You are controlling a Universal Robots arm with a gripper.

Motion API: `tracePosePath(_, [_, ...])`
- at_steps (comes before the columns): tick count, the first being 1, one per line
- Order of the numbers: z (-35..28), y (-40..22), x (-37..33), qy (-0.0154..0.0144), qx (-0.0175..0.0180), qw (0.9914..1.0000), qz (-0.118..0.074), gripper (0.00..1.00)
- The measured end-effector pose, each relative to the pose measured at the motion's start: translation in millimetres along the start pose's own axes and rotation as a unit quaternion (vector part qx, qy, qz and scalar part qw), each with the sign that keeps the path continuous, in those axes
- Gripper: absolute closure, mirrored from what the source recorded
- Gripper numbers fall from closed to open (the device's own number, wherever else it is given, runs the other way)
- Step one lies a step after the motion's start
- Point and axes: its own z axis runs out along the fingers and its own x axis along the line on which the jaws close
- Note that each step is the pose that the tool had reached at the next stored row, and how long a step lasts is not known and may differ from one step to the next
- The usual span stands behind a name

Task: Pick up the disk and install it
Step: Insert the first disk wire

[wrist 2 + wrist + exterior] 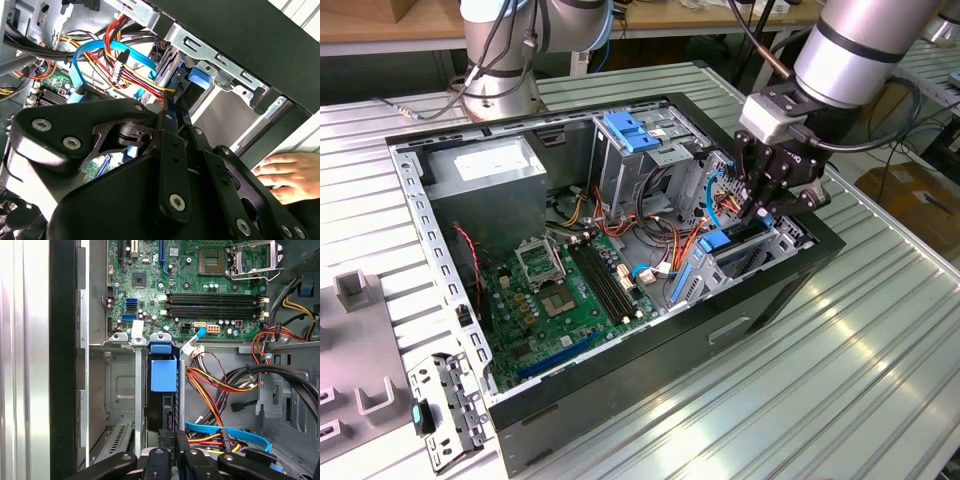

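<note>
Ribbed silver metal table underneath, carrying an open black tower computer case laid on its side. Inside, a green motherboard along the floor and a silver sheet-metal drive bay at the exterior view's right end.

Grey robot arm reaching down to that bay, its black gripper right at the opening. Fingers drawn together, tips against the near end of the disk. Hard to tell whether pinching a thin edge or merely pressing.

Disk, a dark slab framed by a bright blue plastic carrier rail, standing on edge between the bay's metal guides, most of its length already inside.

Judged to be the install step, pickup done and seating seemingly not quite finished. Finishing would call for a straight push along the guides, kept clear of the red, yellow and orange cable bundle just beside.

First wrist view good for the disk's alignment in its slot. Second wrist view adds the closed fingertips near the blue rail and a person's hand beyond the case
</note>
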Motion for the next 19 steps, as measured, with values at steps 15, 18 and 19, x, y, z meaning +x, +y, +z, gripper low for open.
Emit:
tracePosePath(15, [-10.7,0.0,0.9,-0.0028,0.0001,1.00000,0.000,0.76])
tracePosePath(18, [-11.1,0.0,0.9,-0.0027,0.0001,1.00000,0.000,0.84])
tracePosePath(19, [-11.1,0.0,0.9,-0.0027,0.0001,1.00000,0.000,0.89])
